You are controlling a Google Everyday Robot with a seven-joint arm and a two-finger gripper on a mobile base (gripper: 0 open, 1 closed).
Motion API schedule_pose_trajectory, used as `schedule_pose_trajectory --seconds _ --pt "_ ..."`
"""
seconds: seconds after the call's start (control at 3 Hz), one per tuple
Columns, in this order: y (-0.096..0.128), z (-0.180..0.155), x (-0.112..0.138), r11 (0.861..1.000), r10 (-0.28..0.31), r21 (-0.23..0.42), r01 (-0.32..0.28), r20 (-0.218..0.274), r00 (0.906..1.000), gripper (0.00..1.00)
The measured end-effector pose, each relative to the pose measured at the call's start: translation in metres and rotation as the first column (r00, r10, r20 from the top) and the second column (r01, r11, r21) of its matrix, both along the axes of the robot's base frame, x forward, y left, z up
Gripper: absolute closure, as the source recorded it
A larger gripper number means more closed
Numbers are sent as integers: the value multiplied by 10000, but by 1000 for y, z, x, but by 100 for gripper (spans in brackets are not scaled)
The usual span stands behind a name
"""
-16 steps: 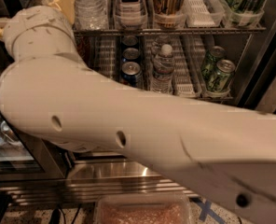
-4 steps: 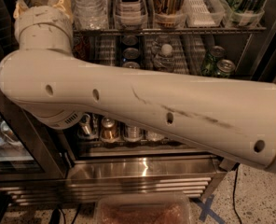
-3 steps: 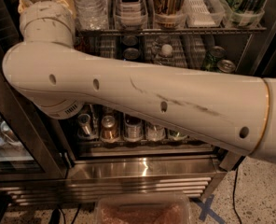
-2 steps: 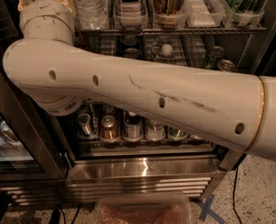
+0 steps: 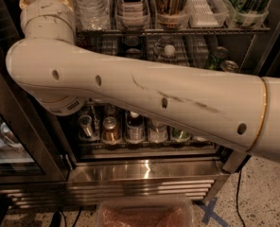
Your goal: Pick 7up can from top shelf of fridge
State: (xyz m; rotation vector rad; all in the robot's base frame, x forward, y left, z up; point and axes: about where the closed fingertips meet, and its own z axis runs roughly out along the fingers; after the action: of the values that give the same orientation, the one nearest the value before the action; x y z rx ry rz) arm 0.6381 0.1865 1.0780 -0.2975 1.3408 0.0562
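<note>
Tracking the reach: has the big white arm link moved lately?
Yes, upward in the picture: the big white arm link now clears the bottom row of metal cans it hid before. The gripper is only partly in view.

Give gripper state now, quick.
Gripper: only partly in view. It is cut off at the top left, in front of the fridge, so its state cannot be told.

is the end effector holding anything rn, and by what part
Cannot be told: the end effector is only partly in view, at the top left edge, where the arm rises in front of the fridge.
</note>
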Motion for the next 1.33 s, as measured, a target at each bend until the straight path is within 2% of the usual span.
schedule_pose_trajectory --seconds 0.33,0.67,1.33 --pt "0 0 0 10000 2 4 -2 0 10000 100" --pt "-2 6 0 9999 63 127 -63 10 10000 100" --pt "-18 40 -2 9963 265 806 -293 348 9990 100"
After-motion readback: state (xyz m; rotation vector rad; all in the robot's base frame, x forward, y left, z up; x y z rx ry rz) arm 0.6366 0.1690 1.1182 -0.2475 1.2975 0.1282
